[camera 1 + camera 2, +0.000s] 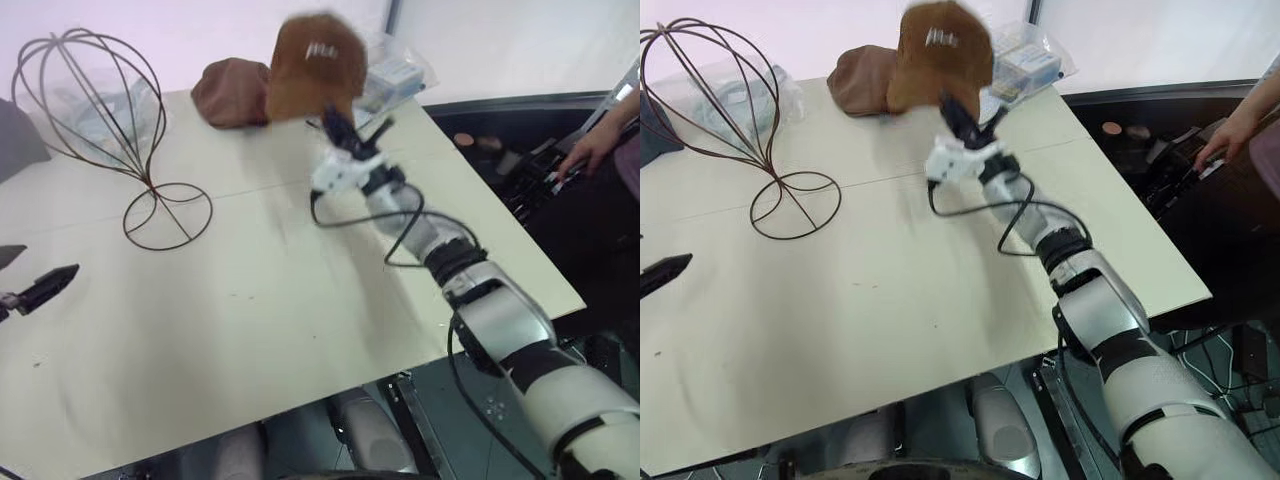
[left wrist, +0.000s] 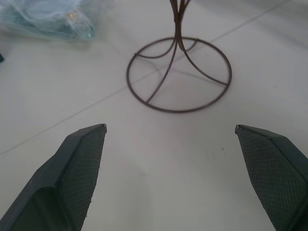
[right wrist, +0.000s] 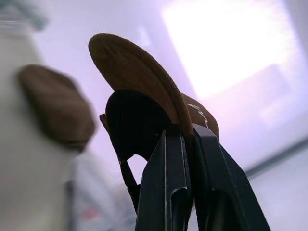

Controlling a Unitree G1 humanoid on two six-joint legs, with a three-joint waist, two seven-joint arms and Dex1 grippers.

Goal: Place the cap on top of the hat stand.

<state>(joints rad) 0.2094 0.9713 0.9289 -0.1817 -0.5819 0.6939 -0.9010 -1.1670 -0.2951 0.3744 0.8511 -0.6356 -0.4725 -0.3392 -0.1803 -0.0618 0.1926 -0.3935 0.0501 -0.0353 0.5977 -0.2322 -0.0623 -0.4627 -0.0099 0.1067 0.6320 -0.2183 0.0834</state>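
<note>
The brown cap with white embroidery hangs in the air over the table's far side, pinched at its edge by my right gripper, which points upward. In the right wrist view the two fingers are shut on the cap's rim. The dark wire hat stand rises at the table's far left on its ring base, well left of the cap. My left gripper hovers low at the left edge; its fingers stand wide open with the stand's base ahead of them.
A plain darker brown cap lies on the table behind the lifted one. Clear plastic bags sit at the far edge and behind the stand. A person's hand reaches over dark equipment to the right of the cream table.
</note>
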